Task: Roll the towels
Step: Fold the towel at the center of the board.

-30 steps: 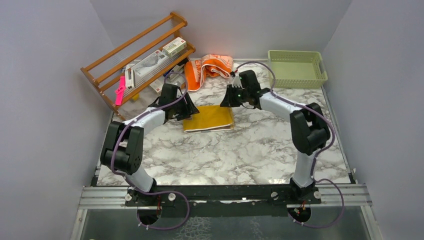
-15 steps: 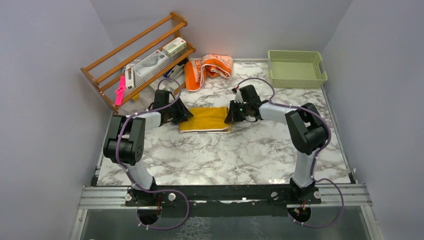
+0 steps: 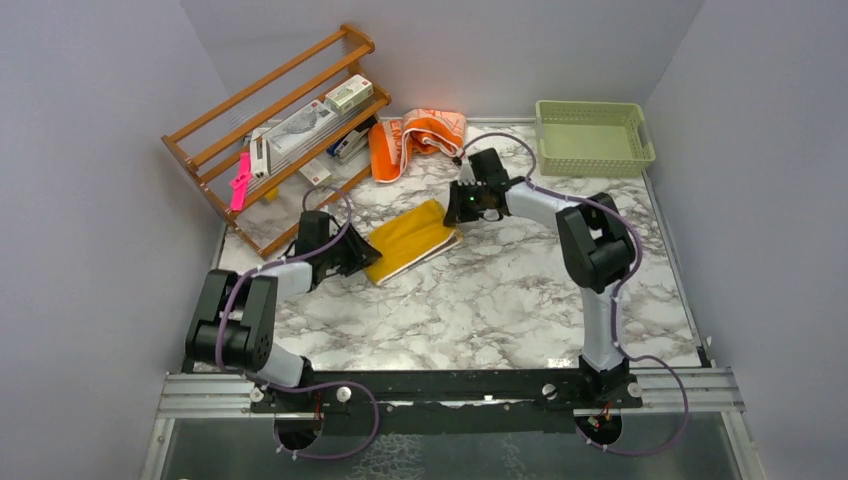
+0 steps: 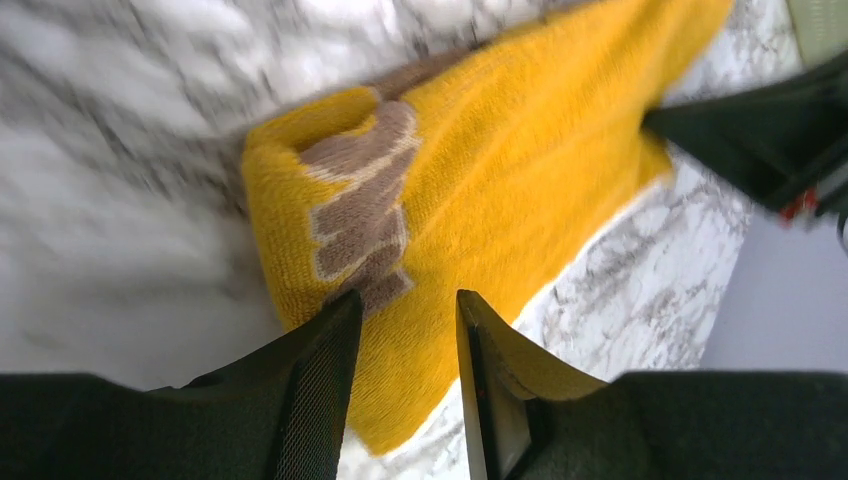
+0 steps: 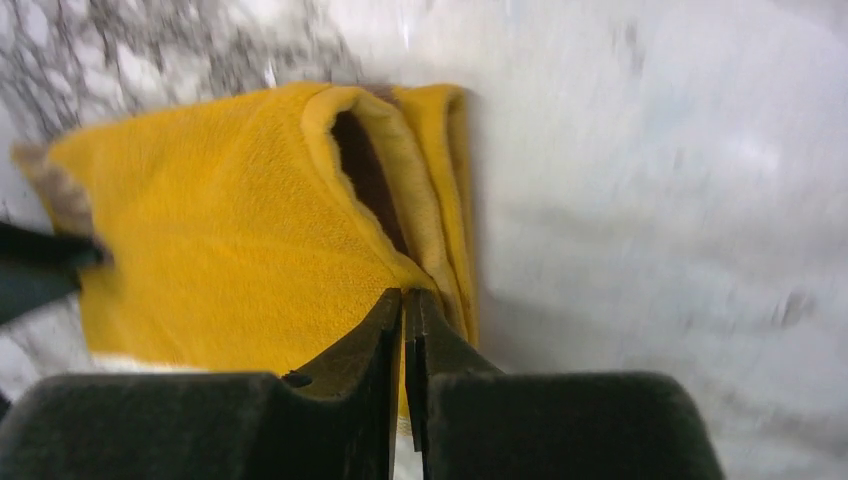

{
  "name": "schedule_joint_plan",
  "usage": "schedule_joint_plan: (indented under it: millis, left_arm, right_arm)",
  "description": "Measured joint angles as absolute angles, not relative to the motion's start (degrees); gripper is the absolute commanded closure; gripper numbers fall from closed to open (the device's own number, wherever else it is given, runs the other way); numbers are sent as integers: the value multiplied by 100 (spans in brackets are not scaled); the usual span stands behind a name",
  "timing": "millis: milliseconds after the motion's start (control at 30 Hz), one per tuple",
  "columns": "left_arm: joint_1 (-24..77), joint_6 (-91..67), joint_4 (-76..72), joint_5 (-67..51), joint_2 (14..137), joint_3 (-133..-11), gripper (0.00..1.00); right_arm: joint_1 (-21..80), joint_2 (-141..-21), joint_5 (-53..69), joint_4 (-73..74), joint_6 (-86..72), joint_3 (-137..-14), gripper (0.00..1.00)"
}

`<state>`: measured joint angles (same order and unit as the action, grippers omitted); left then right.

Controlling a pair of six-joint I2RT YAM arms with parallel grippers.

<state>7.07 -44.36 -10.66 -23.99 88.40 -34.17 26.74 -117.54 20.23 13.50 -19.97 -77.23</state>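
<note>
The mustard-yellow towel (image 3: 412,240) lies folded and slanted on the marble table (image 3: 480,300). My right gripper (image 3: 458,207) sits at its far right end. In the right wrist view this gripper (image 5: 405,292) is shut on the corner of the top layer of the towel (image 5: 220,230), and the fold gapes just beyond. My left gripper (image 3: 368,255) is low at the near left end. Its fingers (image 4: 405,295) stand apart over the cloth (image 4: 500,170), beside a brown patch (image 4: 360,220); the cloth lies flat in the gap. The orange printed towel (image 3: 420,135) lies crumpled at the back.
A wooden rack (image 3: 280,120) holding boxes and a pink item (image 3: 240,182) stands at the back left, close to my left arm. A pale green basket (image 3: 598,165) sits at the back right. Grey walls close in both sides.
The yellow towel has turned from lying crosswise to slanting. Its left end came nearer with my left gripper as that arm drew back, while my right gripper carried the right end farther away.
</note>
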Motion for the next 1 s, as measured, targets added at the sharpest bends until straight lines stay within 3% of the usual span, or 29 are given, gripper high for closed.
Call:
schedule_joint_plan:
  millis: [133,333,500,533,600,667,733,833,1000]
  left_arm:
    - [1415,-5116,-1315,-2147,7988,-2552,52]
    - [3218,-6366,-1352,-1184,7017,-1837,51]
    - [3612,-6823,-1157,-499,6169,-1798,44]
    - [3612,-6794,-1026,-362,5964,-1855,45]
    - [3588,-6604,-598,-69,5642,-2196,57]
    - [3507,-6311,-355,62,5572,-2600,74]
    - [3308,-5955,-274,43,5660,-2998,100]
    - [2773,-5548,-373,-259,6080,-3304,100]
    - [2010,-5166,-681,-1031,7277,-3411,100]
  right_arm:
    - [2628,-12689,2073,2034,-1472,-9345,84]
    - [2539,-14016,2359,3048,-711,-11819,62]
    - [2515,-14081,2676,3472,-416,-12337,53]
    - [2508,-13990,2707,3463,-397,-12267,52]
    - [2504,-13677,2786,3398,-405,-11915,52]
    - [2506,-13233,2902,3286,-471,-11458,56]
    - [2508,-12862,3052,3114,-598,-11177,68]
    - [2536,-12578,3291,2740,-875,-11133,96]
    - [2685,-12916,3540,2563,-1229,-11764,99]
